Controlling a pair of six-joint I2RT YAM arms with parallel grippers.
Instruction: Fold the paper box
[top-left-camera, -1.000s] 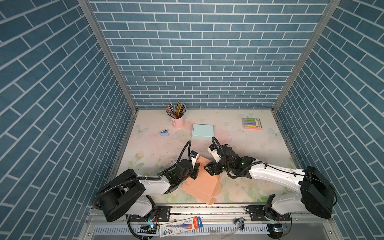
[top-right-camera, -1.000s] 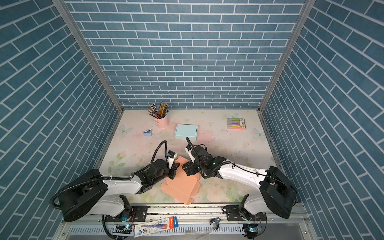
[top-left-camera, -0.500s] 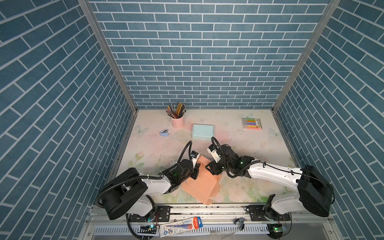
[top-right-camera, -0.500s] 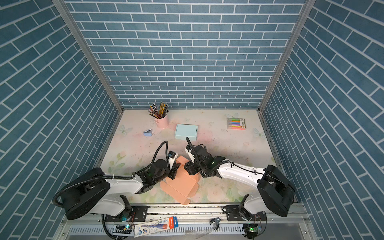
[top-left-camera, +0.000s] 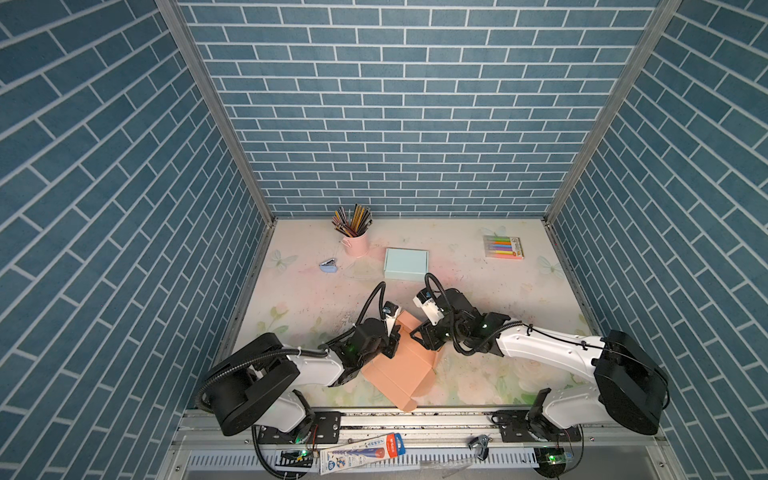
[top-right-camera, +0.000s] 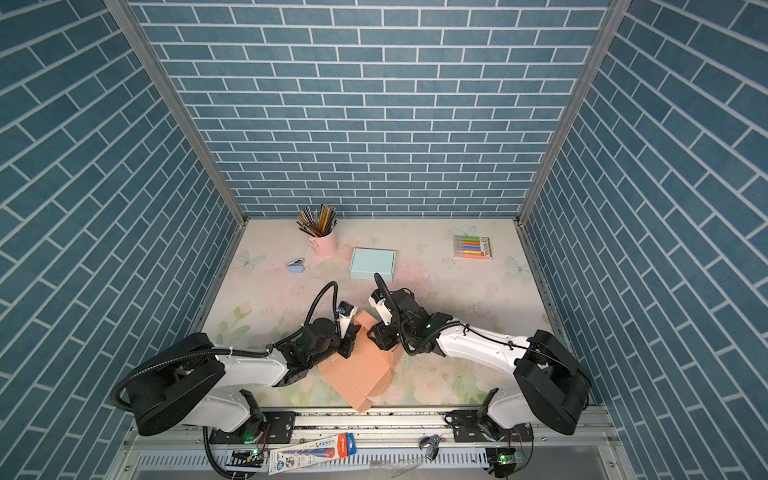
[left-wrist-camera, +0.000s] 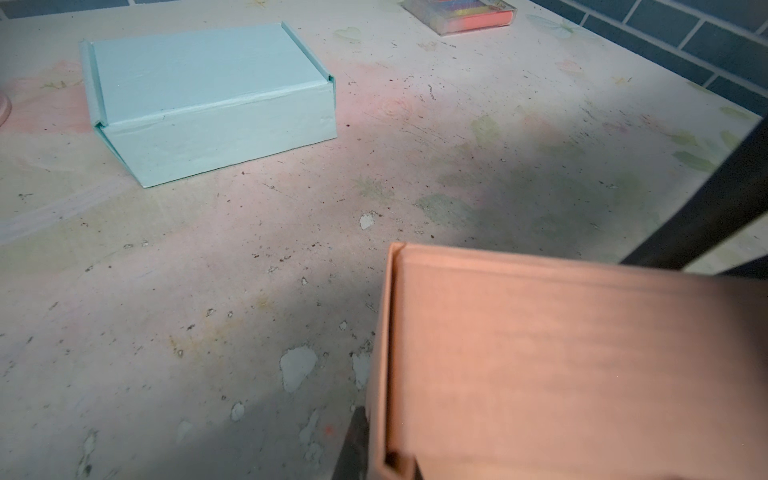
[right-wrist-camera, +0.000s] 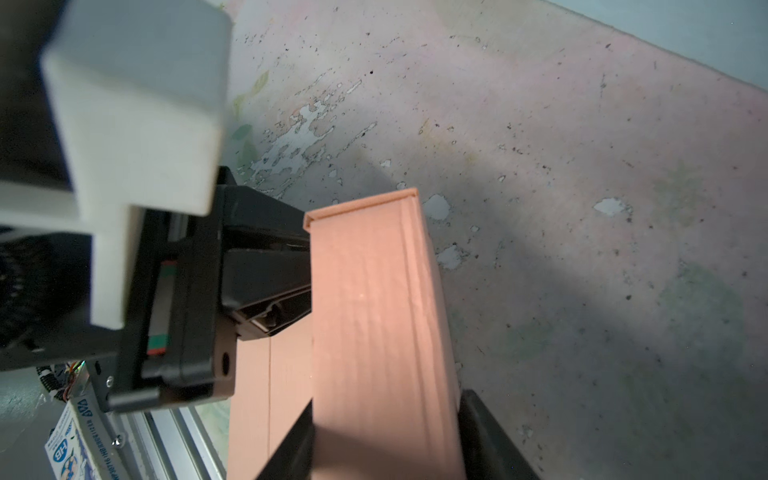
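Near the worktop's (top-left-camera: 478, 286) front edge lay the peach paper box (top-left-camera: 397, 372), part-folded, its panels flat and one wall raised. The left hand (top-left-camera: 394, 347) pinched that wall's end; just beyond, the right hand's (top-left-camera: 419, 338) fingers (right-wrist-camera: 486, 436) were closing around the wall.

Paper box (top-left-camera: 399, 365): uniform salmon-orange, unprinted. Walls (top-left-camera: 395, 104): teal-blue brick pattern with white joint lines. Table (top-left-camera: 519, 291): pale cream with a faded pink and green floral and butterfly print, dark specks, and whitish chipped patches in the wrist views. Second box (top-left-camera: 405, 262): plain light aqua. Cup (top-left-camera: 358, 246): pink; pencils (top-left-camera: 352, 218) in it are of mixed colours. Marker pack (top-left-camera: 503, 247): stripes of yellow, green, orange, blue and pink. Small item (top-left-camera: 329, 267) near the cup: blue with silver. Arms (top-left-camera: 540, 347): white shells, black joints and cables. Carton (top-left-camera: 361, 451) on the front rail: white, blue and red.
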